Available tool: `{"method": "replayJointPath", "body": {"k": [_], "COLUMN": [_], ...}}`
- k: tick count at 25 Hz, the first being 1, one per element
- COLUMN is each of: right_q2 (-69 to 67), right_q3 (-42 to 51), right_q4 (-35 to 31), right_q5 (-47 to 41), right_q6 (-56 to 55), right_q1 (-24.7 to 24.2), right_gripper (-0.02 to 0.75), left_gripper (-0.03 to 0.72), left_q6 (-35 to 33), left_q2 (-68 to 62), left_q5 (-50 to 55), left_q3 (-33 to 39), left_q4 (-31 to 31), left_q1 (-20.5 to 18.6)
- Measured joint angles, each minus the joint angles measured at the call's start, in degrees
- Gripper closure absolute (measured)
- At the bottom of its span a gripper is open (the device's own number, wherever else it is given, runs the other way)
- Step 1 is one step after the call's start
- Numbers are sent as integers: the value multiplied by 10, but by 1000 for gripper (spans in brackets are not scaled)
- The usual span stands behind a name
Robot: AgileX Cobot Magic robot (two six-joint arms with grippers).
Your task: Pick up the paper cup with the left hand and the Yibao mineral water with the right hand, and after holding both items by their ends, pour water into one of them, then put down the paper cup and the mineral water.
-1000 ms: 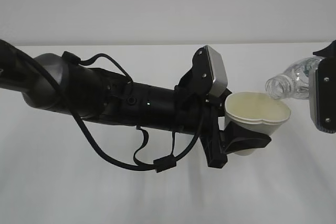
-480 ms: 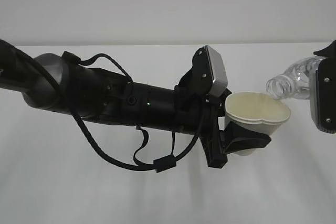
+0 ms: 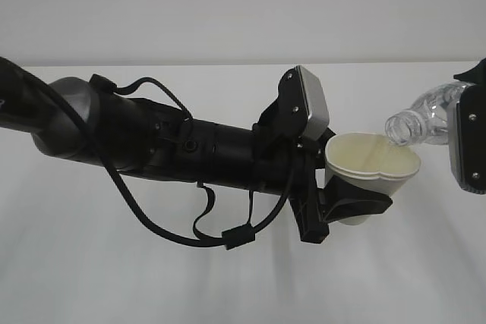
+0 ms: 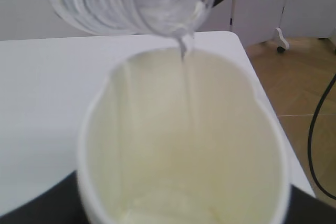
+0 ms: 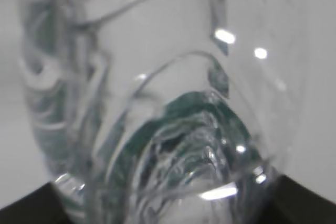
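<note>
Clamped around the paper cup, the left hand grips its lower body, mouth up; the right hand jaws pinch the Yibao mineral water tilted, neck just above the rim, a thin stream falling inside over the white table.

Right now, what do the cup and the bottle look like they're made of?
The small white tapered cup: probably paper, matte, with a rolled rim and a pale yellowish, perhaps coated, inside. The clear ribbed bottle: likely thin plastic, glossy and see-through, with bright highlights.
</note>
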State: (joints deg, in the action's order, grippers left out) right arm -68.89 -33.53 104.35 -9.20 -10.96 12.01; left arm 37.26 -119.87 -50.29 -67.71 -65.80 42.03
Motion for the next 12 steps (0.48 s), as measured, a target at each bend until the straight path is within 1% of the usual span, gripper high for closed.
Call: {"method": "replayJointPath", "body": {"k": [12], "right_q2": [0], "right_q3": [0], "right_q4": [0], "right_q5": [-3], "right_q6": [10], "right_q1": [0], "right_gripper": [276], "left_gripper": [265], "left_q6": [1], "left_q2": [0], "left_q5": [0], "left_q3": [0], "left_q4": [0], "left_q1": [0]}}
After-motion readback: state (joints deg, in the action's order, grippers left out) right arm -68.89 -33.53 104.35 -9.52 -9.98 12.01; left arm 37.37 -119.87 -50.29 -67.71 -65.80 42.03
